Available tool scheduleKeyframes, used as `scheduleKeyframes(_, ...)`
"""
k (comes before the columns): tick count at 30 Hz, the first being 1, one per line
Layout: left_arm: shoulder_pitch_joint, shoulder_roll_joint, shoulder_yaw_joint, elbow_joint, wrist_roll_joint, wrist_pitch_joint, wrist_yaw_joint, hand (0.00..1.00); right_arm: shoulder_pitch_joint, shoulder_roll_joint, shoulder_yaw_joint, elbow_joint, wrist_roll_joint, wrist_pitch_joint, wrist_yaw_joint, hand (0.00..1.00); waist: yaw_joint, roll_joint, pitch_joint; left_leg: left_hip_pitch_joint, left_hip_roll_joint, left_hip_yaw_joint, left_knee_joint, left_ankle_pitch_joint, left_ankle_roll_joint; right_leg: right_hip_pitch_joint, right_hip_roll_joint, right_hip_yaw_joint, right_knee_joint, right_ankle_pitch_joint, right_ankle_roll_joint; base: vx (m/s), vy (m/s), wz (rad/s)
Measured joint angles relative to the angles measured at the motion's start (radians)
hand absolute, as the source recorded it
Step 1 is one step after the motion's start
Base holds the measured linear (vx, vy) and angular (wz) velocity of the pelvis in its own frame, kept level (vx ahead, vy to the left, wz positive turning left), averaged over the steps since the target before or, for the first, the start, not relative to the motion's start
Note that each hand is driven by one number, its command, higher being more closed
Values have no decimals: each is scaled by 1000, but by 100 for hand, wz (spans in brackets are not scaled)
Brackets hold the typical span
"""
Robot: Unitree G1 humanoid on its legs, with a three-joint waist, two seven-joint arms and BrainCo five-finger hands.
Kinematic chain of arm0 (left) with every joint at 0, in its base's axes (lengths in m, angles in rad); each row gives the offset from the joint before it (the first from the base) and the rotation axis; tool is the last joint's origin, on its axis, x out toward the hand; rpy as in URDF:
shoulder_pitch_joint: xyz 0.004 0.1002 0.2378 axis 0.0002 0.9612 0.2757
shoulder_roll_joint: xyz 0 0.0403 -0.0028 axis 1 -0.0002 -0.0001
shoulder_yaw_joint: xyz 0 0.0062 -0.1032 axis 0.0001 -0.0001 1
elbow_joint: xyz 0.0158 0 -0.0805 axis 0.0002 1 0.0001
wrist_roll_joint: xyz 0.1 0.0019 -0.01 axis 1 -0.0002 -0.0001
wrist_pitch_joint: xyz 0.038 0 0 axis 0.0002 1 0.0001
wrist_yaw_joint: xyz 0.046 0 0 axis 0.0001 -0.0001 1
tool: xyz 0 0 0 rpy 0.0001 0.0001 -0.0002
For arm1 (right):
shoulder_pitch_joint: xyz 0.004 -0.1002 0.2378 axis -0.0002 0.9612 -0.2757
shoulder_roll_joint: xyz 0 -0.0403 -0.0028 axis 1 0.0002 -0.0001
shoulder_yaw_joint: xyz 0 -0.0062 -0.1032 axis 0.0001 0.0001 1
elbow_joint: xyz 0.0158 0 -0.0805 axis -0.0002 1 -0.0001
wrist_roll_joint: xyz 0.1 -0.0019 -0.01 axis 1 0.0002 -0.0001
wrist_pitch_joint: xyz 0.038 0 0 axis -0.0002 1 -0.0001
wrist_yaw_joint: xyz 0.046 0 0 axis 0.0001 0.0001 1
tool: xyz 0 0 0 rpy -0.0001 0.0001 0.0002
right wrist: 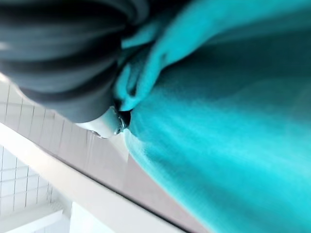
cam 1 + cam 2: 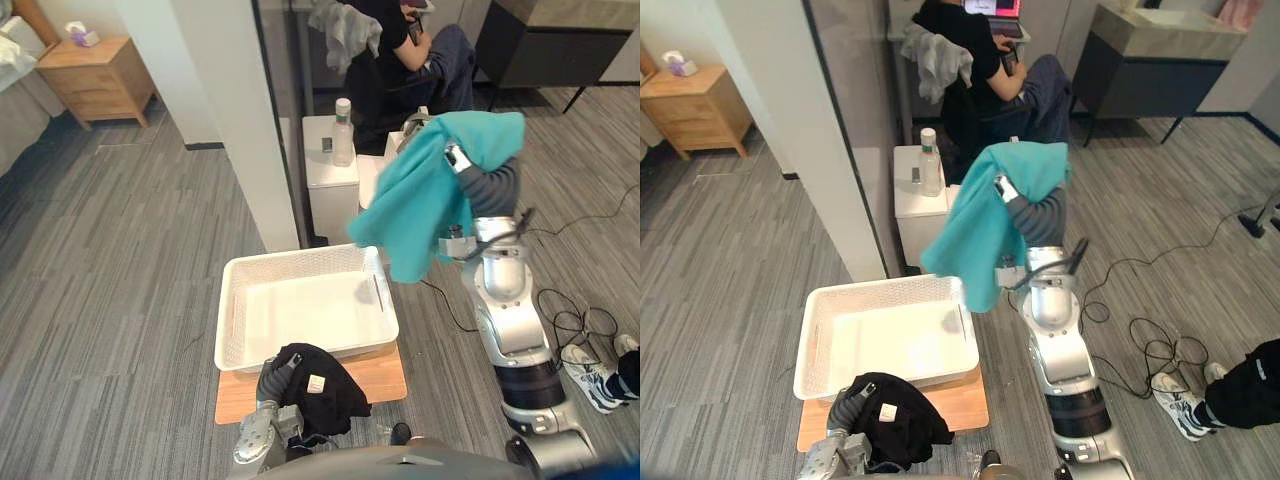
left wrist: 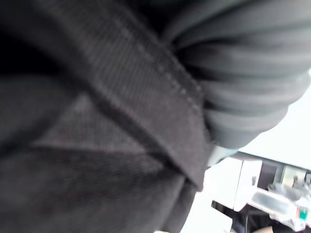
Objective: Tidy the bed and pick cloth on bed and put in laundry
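Right hand raised, teal cloth draped over it above white basket far right corner. Left hand gripping black cloth at basket's near edge. Both grips closed.

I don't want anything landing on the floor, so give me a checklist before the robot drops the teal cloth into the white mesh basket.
1. White mesh laundry basket empty, room inside: ok.
2. Teal cloth draped on the raised right hand, clear of the floor: ok.
3. Teal cloth centred over the basket: not ok, it hangs by the far right corner.
4. Black cloth in the basket: not ok, it hangs from the left hand over the flat wooden board.
5. Finger grip on either cloth: ok, each hand is closed on its cloth.
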Motion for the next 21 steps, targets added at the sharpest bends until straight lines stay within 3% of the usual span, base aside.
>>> scheduleKeyframes(6, 13, 4, 30, 6, -23, 0, 1, 100, -14, 2, 18, 58, 12, 7, 0, 100, 2, -16, 1, -13, -29, -44, -86, 62, 7, -9, -17, -47, -15, 3, 2, -90, -17, 27)
scheduleKeyframes(12, 17, -1, 74, -15, -42, 0, 0, 100, -18, 52, 85, 218, 12, 24, 13, 100, 26, -32, 8, -20, -36, -77, -126, 95, 7, -16, -21, -85, -20, 5, 3, -15, -18, 17)
scheduleKeyframes(18, 0, 4, 113, -105, -78, -12, 0, 100, -84, 95, 116, 393, 3, 43, 19, 100, 53, -24, 47, -85, -45, -125, -103, 102, 9, -45, -34, -126, -25, 8, 5, 3, -11, 23)
scheduleKeyframes(21, -24, 6, 119, -113, -82, -29, 0, 100, -96, 99, 108, 461, 0, 50, 16, 100, 70, -8, 79, -135, -48, -149, -82, 102, 9, -72, -39, -150, -25, 9, 4, -7, -12, 28)
